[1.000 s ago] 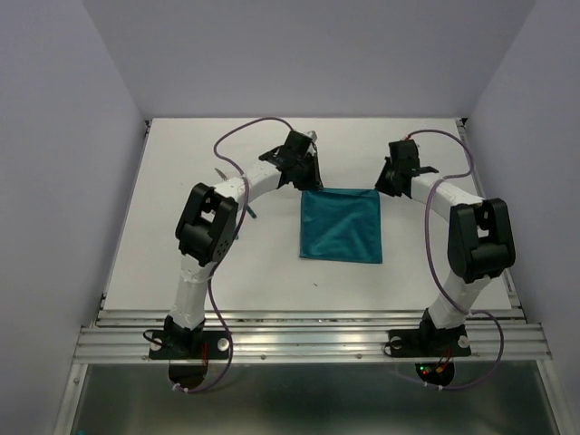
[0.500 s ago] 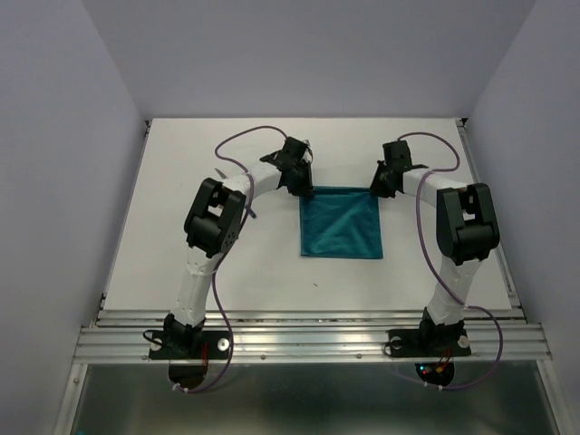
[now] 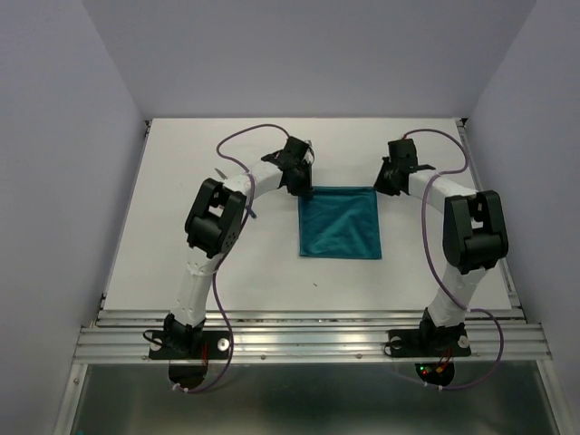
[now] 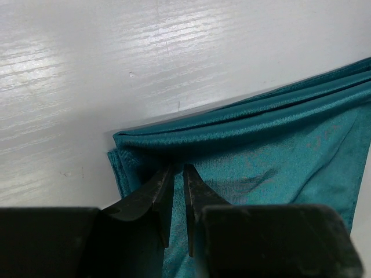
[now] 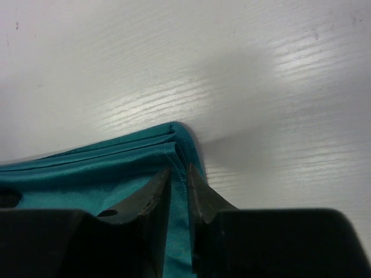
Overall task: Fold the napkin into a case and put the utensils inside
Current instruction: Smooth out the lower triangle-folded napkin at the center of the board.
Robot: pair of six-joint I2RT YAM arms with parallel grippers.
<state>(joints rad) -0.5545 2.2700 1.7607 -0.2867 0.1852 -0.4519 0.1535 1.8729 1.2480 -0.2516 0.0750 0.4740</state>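
Note:
The teal napkin (image 3: 340,222) lies as a rough square in the middle of the white table. Several folded layers are stacked along its far edge. My left gripper (image 3: 303,185) sits at the far left corner, jaws nearly together with the cloth (image 4: 278,150) beneath them (image 4: 177,169). At the far right corner my right gripper (image 3: 380,185) is slightly open over the hemmed edge (image 5: 87,174), which lies below its fingertips (image 5: 178,169). The utensils (image 3: 253,215) show only as thin slivers beside my left arm; the arm hides the rest.
The white table (image 3: 181,263) ends at a metal rail (image 3: 308,343) along the near side. Grey walls close in the left, right and back. Purple cables loop over both arms.
Both grippers have settled lower onto the napkin's far corners. The napkin's far edge has shifted slightly away and the right elbow has swung.

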